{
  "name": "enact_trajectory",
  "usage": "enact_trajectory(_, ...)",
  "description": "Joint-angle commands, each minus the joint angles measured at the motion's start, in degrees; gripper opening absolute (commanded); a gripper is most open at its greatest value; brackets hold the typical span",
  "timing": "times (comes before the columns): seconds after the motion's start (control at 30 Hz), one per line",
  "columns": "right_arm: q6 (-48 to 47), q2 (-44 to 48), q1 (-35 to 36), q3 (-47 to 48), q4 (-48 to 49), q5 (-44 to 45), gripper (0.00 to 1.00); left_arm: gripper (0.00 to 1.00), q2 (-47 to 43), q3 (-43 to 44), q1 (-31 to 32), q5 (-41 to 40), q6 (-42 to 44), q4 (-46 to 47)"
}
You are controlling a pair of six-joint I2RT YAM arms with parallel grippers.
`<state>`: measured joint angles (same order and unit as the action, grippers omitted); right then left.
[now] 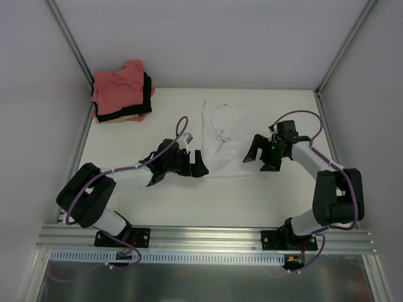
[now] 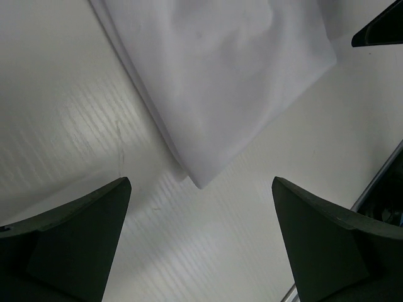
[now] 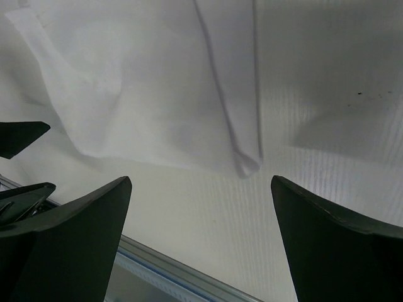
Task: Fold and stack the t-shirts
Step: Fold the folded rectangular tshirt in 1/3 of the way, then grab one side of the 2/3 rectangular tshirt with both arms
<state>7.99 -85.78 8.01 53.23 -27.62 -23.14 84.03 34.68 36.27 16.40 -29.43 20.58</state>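
Well beyond the left gripper (image 1: 200, 163), off to its outer side, sits the stack (image 1: 123, 97): salmon-pink on top, black and cream beneath, parked in the far corner, presumably to leave the working patch free. The left gripper hovers low, jaws spread wide, holding nothing. The near hem corner of the white t-shirt (image 1: 223, 138) lies just ahead between its fingers, lined up, I'd say, for a pinch. The shirt lies flat on the table (image 1: 157, 201), sides apparently tucked in, collar away. The right gripper (image 1: 255, 162) mirrors it: spread wide, empty, the other hem corner just ahead. Lifting both corners together should keep the fold square.
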Motion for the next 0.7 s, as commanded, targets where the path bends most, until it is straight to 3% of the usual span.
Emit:
enact_trajectory(0.0, 1.59, 2.63, -1.85, -3.03, 6.08, -3.05, 1.00, 0.97, 2.97, 3.37, -0.76, 2.32, -0.80, 6.67)
enact_trajectory(0.4, 4.76, -1.41, -1.95, -8.76, 13.82, -7.10, 0.91, 0.95, 14.49, 9.00, -1.47, 6.18, -2.56, 6.58)
enact_trajectory(0.67, 5.72, -2.20, -1.95, -12.54, 17.15, -7.45, 0.89, 0.95, 16.96, 8.22, -1.55, 8.03, -4.32, 6.93)
